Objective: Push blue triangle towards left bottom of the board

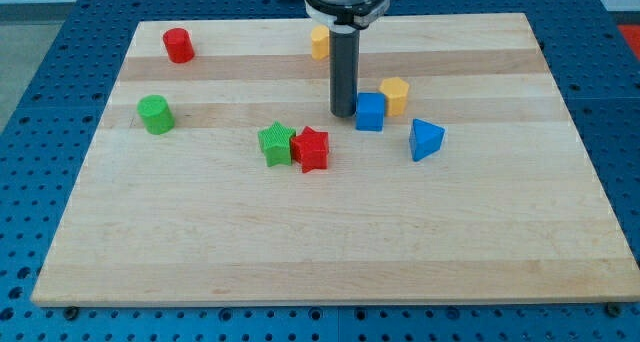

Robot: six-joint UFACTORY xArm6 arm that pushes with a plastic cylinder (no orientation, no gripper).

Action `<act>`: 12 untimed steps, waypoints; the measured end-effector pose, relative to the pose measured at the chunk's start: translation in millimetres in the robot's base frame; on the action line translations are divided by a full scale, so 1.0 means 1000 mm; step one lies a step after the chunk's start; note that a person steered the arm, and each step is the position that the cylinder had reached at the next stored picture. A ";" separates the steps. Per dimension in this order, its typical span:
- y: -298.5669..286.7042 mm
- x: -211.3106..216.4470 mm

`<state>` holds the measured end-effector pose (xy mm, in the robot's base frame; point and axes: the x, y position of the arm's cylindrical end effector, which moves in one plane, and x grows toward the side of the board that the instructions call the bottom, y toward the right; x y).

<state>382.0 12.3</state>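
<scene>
Positioning my tip [343,114] beside the blue cube [370,112].
Blue triangle [425,139]: light, rigid, likely pivots; push its far-right face. No hand fitted.

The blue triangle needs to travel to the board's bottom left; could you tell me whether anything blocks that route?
The red star and green star lie left of the blue triangle, bordering its route.

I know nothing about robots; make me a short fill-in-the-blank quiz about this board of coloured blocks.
1. My tip stands just to the view's left of the blue ____.
2. The green star touches the ____ star.
3. The blue triangle lies toward the view's ____ of the red star.
4. The red cylinder sits near the board's top ____ corner.

Missing words: cube; red; right; left
</scene>
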 end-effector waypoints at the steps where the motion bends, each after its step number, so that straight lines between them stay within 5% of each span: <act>1: 0.023 0.003; 3: 0.121 -0.006; 7: 0.063 -0.024; 9: 0.097 0.036; 12: 0.124 0.033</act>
<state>414.9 136.8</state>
